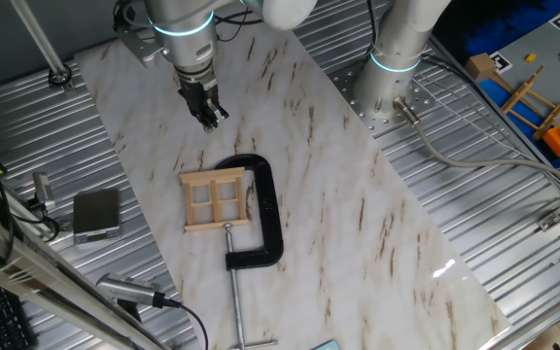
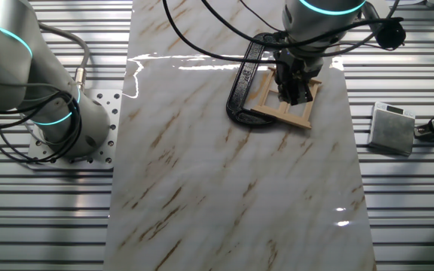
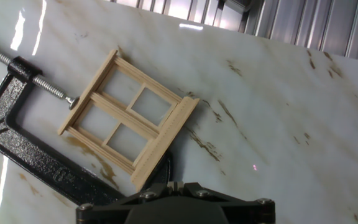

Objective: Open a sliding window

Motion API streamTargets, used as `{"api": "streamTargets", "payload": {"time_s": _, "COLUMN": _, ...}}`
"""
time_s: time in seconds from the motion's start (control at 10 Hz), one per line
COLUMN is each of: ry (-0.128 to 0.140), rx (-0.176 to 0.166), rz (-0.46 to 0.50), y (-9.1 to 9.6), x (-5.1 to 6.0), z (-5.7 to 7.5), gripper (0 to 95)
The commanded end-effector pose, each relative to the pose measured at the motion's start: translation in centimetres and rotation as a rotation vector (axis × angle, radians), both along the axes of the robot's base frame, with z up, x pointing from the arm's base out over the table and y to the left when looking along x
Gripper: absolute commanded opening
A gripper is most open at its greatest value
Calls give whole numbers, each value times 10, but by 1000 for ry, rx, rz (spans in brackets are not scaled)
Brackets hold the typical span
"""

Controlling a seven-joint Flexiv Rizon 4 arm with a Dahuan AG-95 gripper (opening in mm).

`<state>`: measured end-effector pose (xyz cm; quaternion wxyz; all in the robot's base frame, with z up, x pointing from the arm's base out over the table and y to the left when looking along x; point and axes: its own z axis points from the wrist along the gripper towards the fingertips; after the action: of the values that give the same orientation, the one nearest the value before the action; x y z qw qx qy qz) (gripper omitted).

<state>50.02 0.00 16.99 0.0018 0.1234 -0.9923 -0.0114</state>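
Currently, your gripper (image 1: 209,118) hangs above the clamped sliding window (image 1: 216,199), clear of it; jaws closed, empty; C-clamp (image 1: 263,210) holds the frame.

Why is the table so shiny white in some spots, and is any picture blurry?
Lamp glare: in the other fixed view a bright streak lies on the marble table behind the sliding window; in the hand view white patches sit at the top left, near the clamp. One fixed view has a small glint. All views look sharp.
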Motion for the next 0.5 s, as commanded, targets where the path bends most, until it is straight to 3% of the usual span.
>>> {"api": "streamTargets", "payload": {"time_s": 0.1, "ry": 1, "rx": 1, "rz": 14, "y": 0, "x": 0, "z": 0, "gripper": 0}}
{"api": "streamTargets", "payload": {"time_s": 0.5, "ry": 12, "rx": 2, "rz": 51, "y": 0, "x": 0, "z": 0, "gripper": 0}}
